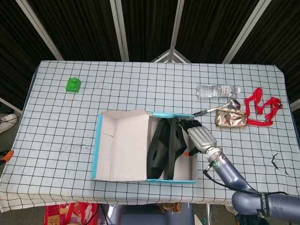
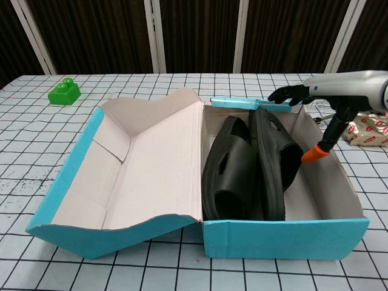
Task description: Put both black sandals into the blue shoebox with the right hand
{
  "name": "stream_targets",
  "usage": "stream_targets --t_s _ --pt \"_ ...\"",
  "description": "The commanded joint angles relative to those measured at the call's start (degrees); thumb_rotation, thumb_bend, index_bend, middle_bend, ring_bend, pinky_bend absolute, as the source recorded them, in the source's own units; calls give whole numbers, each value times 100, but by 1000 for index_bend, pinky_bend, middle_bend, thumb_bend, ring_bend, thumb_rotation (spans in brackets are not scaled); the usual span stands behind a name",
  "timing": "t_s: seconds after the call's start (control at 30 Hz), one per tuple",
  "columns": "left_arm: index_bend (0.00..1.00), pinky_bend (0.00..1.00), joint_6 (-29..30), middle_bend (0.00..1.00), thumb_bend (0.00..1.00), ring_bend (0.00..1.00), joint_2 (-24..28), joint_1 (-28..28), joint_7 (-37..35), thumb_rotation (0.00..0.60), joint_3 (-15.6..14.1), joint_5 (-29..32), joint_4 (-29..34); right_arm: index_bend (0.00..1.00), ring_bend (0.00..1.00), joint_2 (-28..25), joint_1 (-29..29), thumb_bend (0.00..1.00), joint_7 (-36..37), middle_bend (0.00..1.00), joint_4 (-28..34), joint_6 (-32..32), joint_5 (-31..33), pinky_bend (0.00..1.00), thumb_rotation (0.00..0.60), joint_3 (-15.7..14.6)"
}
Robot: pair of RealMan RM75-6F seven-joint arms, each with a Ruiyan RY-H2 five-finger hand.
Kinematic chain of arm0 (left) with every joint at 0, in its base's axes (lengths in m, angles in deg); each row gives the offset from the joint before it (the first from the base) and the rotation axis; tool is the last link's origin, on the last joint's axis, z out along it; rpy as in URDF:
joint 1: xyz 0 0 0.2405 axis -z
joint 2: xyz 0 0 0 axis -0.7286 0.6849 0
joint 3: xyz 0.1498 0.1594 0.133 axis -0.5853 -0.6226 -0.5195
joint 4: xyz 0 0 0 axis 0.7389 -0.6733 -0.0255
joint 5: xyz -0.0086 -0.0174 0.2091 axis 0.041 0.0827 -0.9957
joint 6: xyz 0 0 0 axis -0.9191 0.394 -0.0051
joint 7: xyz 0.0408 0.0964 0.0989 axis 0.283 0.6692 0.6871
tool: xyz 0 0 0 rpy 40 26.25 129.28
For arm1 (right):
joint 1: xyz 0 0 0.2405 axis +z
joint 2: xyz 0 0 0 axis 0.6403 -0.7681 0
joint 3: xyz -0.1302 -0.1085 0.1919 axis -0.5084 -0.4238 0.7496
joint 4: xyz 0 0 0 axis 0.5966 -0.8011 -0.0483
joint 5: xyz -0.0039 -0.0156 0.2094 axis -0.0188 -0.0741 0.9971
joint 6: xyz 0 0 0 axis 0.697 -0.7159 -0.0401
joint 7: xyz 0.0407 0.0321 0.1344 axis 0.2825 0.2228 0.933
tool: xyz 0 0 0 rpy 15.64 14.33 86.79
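Open floor right of sandals

Checked table with blue shoebox, green block, water bottle, red strap.

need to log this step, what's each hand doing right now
Left hand: only just in view at the left edge of the head view.
Right hand: open, holding nothing, fingers spread above the blue cardboard shoebox, clear of the two black rubber sandals inside.

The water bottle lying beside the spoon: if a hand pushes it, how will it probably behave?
The water bottle lies on its side and looks round, so it would likely roll. It is clear plastic, probably light and somewhat slippery. Its cap end is near the spoon, which it might nudge.
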Motion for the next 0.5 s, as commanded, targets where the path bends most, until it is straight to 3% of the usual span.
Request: stream_targets --t_s 0.03,0.13,0.3,0.4,0.5 --pt "48 16 32 0 187 0 22 -17 -31 600 3 -10 2 0 60 -344 -65 146 82 56 419 -220 -12 0 600 117" --pt "48 16 65 0 187 0 51 -40 -84 600 -2 -27 19 0 70 -769 -232 162 399 56 853 -294 -97 0 600 219" --pt "47 15 111 0 187 0 97 -73 -138 600 -15 -58 73 98 157 -1378 -749 402 1354 117 1427 -458 -511 15 600 387" --pt "47 16 123 0 187 0 109 -83 -146 600 -35 -92 108 151 219 -1609 -1135 426 1682 192 1539 -731 -985 54 600 307" --pt "47 15 110 0 187 0 107 -83 -118 600 -51 -103 135 152 222 -1718 -1410 428 1200 197 1439 -1145 -1459 61 600 22"
